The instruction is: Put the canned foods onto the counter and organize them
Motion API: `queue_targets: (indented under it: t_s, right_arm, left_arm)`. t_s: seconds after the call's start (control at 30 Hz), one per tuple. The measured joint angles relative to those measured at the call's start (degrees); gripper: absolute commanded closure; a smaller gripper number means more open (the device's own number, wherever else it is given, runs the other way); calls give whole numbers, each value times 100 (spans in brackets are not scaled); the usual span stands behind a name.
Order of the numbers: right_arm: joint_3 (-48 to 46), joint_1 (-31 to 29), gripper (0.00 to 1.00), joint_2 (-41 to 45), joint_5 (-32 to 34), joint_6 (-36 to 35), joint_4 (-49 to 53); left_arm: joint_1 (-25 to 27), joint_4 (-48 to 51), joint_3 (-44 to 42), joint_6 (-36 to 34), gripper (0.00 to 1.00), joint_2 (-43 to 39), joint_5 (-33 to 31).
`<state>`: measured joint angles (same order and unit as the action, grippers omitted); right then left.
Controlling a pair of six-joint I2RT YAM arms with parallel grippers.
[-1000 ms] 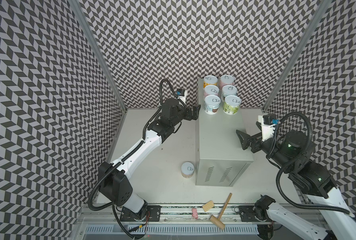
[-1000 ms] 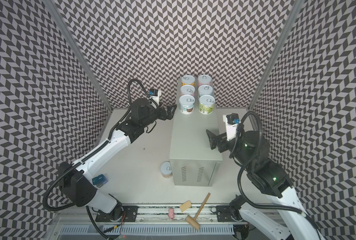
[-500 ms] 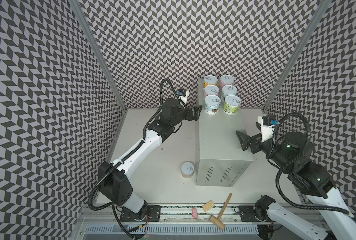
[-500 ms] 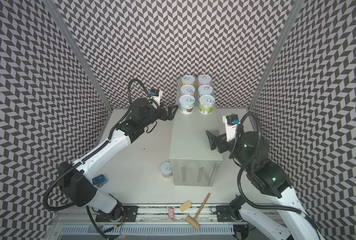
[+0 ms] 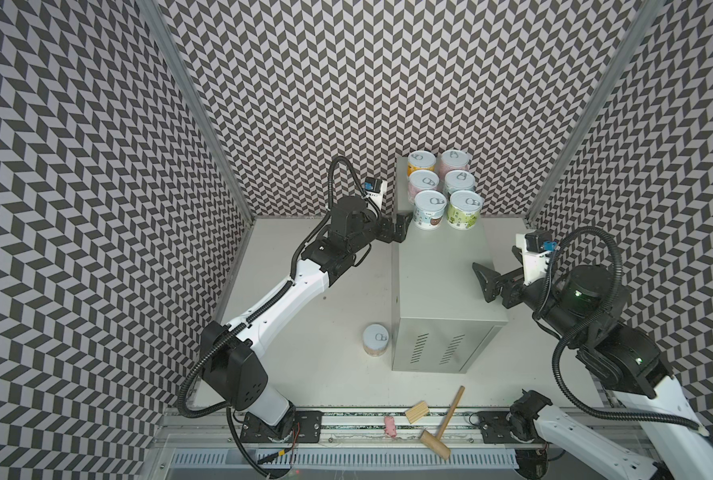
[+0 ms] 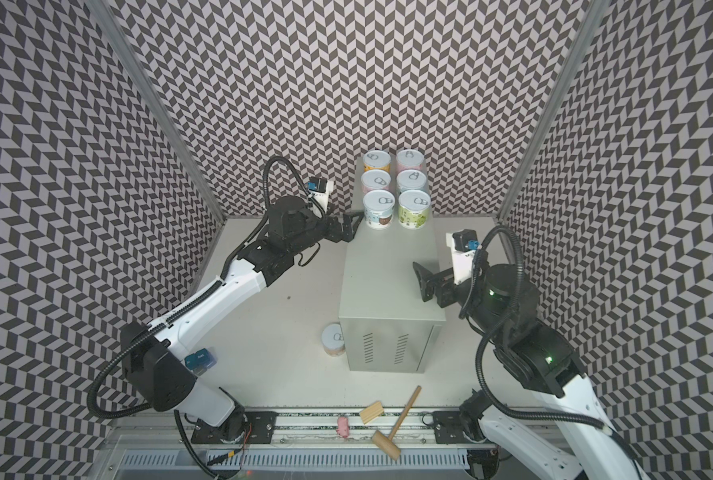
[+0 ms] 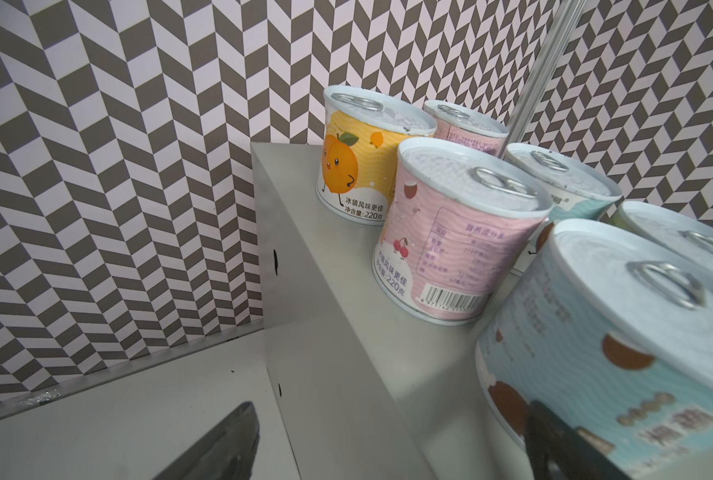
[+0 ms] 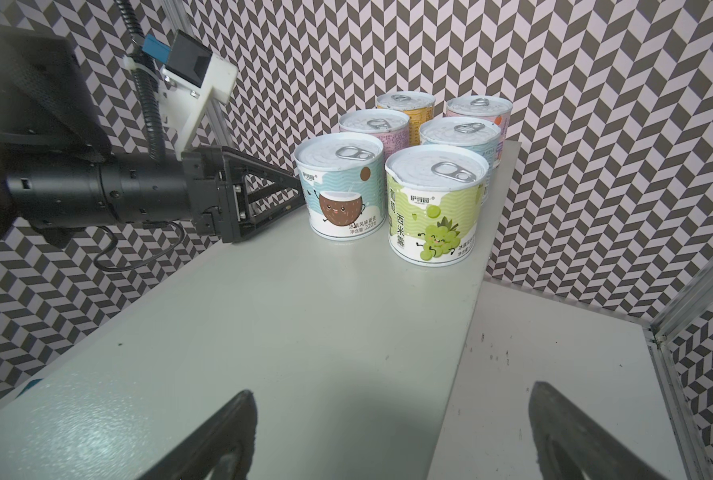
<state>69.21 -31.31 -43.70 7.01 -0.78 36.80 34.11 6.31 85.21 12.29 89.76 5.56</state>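
In both top views six cans (image 5: 458,181) cluster at the counter's (image 5: 438,282) twelve-o'clock end, and a seventh can (image 5: 375,339) stands on the tabletop (image 5: 325,374) at its seven o'clock. The left wrist view shows the left gripper (image 7: 388,440) spread wide and empty, just beside the coconut can (image 7: 596,332). The right wrist view shows the right gripper (image 8: 388,436) equally spread, holding nothing, over bare counter.

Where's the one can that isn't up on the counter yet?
In both top views the last can stands upright on the tabletop, close beside the counter, at its front-left corner.
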Motion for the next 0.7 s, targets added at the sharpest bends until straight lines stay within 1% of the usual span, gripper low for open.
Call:
queue_targets:
  t_s: [0.27, 0.4, 0.53, 0.7]
  right_arm:
    - [0, 0, 1, 26, 0, 22, 0]
    - [0, 0, 1, 24, -2, 35, -2]
    - [-7, 0, 1, 26, -7, 42, -4]
    - [-63, 0, 1, 26, -20, 76, -2]
  left_arm:
    - [0, 48, 0, 37, 0, -26, -138]
    - [2, 363, 72, 4, 0, -96, -173]
    - [31, 894, 358, -90, 0, -94, -170]
    - [181, 1432, 999, -225, 0, -7, -201]
